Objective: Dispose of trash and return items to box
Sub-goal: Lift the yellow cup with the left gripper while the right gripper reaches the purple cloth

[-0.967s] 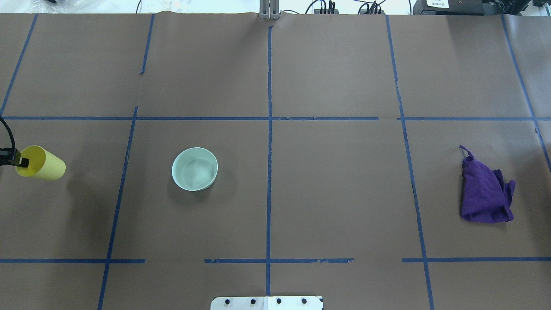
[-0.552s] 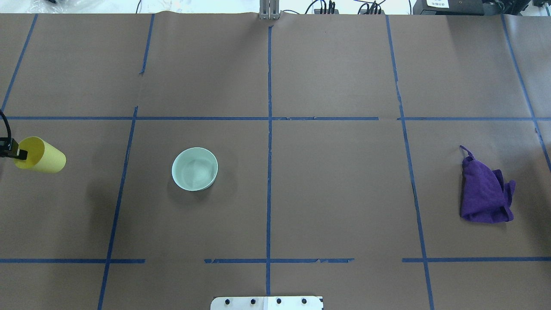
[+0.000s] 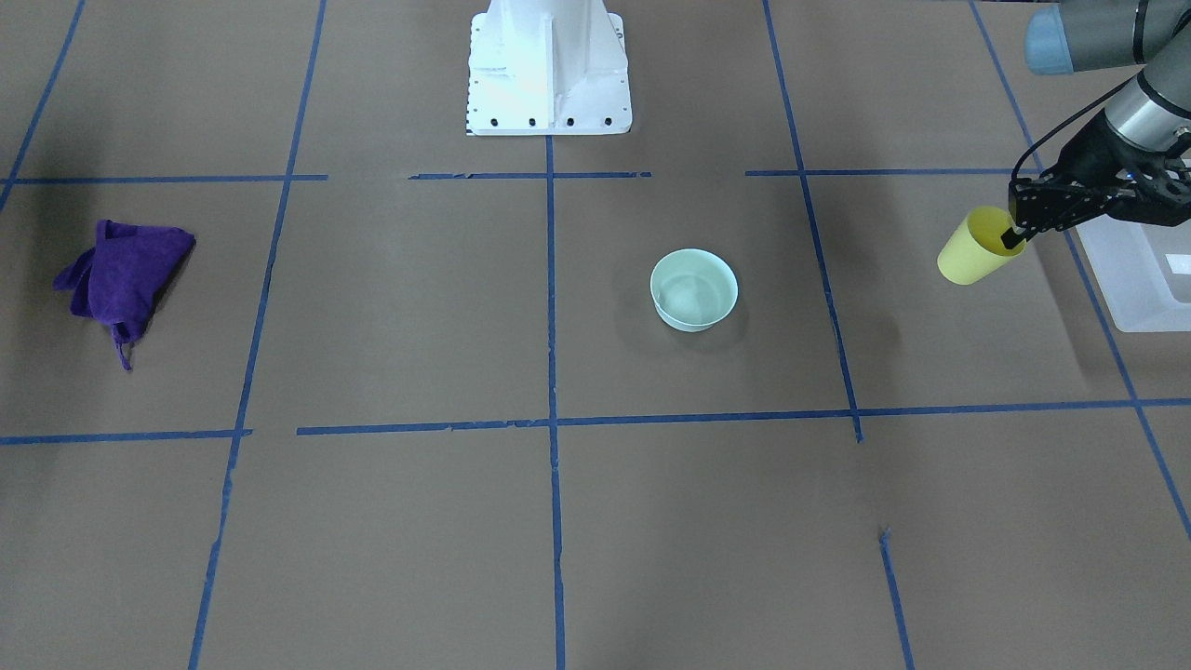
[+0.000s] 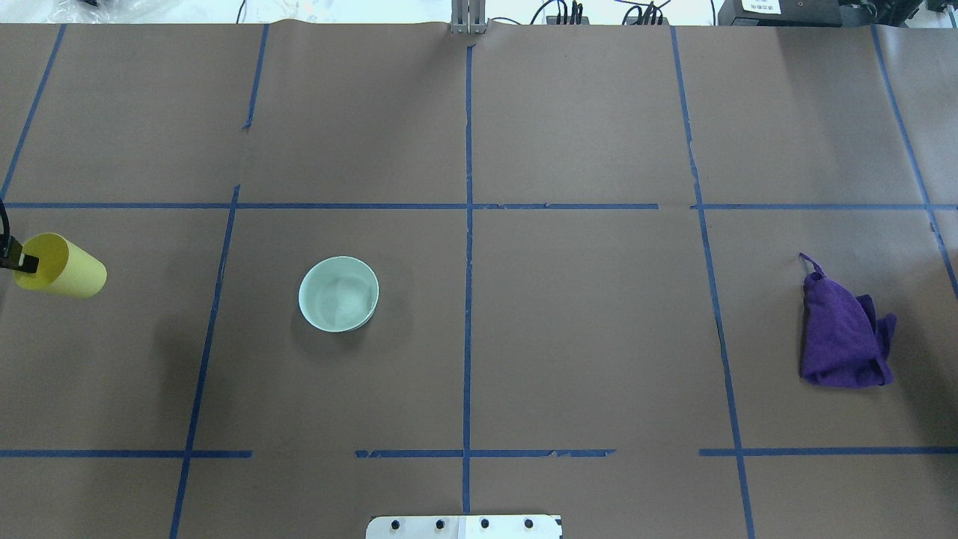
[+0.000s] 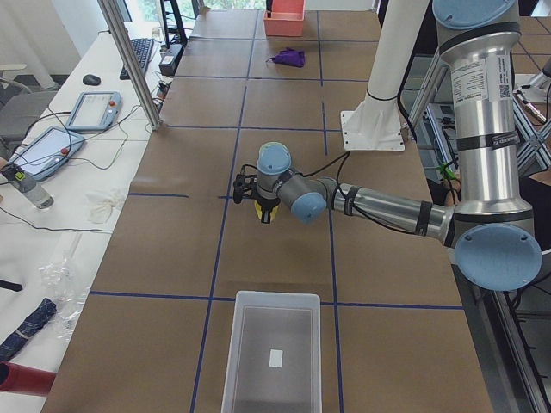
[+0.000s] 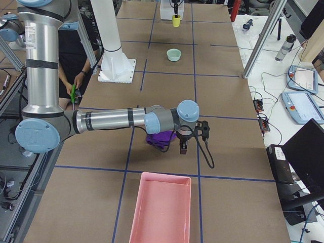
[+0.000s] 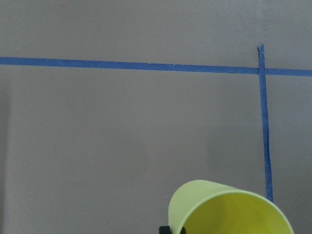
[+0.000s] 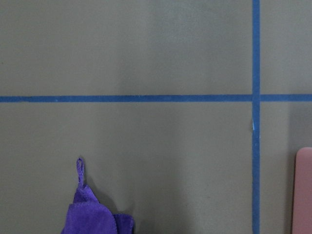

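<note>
A small yellow cup (image 3: 970,253) hangs tilted above the table at its left end, held by the rim. My left gripper (image 3: 1017,233) is shut on it, one finger inside the rim. The overhead view shows the cup (image 4: 63,268) and gripper (image 4: 25,262) at the left edge. The cup's rim (image 7: 229,209) fills the bottom of the left wrist view. The translucent white box (image 3: 1137,270) stands just beyond the cup; it also appears as the box (image 5: 271,353). My right gripper (image 6: 183,144) hovers beside a purple cloth (image 6: 161,137); I cannot tell its state.
A pale green bowl (image 4: 338,293) sits left of centre. The purple cloth (image 4: 842,337) lies at the right. A pink tray (image 6: 162,210) stands at the table's right end. The white robot base (image 3: 549,65) is at the near edge.
My left gripper has carried the yellow cup a little further left and slightly away from the robot, toward the overhead view's left edge. Bowl and cloth have not moved.
</note>
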`<act>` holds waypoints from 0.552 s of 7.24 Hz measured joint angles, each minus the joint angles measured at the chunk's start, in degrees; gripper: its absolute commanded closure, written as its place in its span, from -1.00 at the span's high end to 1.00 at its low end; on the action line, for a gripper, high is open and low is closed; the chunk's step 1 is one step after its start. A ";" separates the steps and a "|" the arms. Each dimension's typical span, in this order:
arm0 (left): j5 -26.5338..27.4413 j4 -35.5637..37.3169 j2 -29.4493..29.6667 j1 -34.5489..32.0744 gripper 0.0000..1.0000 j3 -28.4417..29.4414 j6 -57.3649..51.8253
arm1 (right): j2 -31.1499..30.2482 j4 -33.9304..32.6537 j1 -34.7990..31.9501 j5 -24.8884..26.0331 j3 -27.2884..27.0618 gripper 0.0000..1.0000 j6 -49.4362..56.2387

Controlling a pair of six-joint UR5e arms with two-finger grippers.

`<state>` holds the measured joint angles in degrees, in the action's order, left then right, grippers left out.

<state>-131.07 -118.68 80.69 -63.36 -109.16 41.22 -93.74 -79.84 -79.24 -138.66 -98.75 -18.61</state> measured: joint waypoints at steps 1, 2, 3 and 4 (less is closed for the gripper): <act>-0.26 4.53 1.00 -2.12 -1.00 -1.13 -3.77 | -2.03 6.02 2.66 0.76 -0.02 1.00 -4.45; -0.36 9.52 3.10 -5.22 -1.00 -1.97 -7.15 | -3.72 12.66 5.80 1.88 -0.02 1.00 -10.37; -0.33 14.65 5.87 -8.34 -1.00 -2.45 -10.44 | -5.00 18.26 9.57 3.40 -0.02 1.00 -16.05; -0.17 19.45 8.19 -11.04 -1.00 -2.75 -13.94 | -5.68 22.18 13.28 4.99 -0.01 1.00 -20.51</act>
<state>-131.24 -99.24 88.88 -74.40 -111.91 27.28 -99.42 -57.66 -65.96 -133.67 -98.77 -39.12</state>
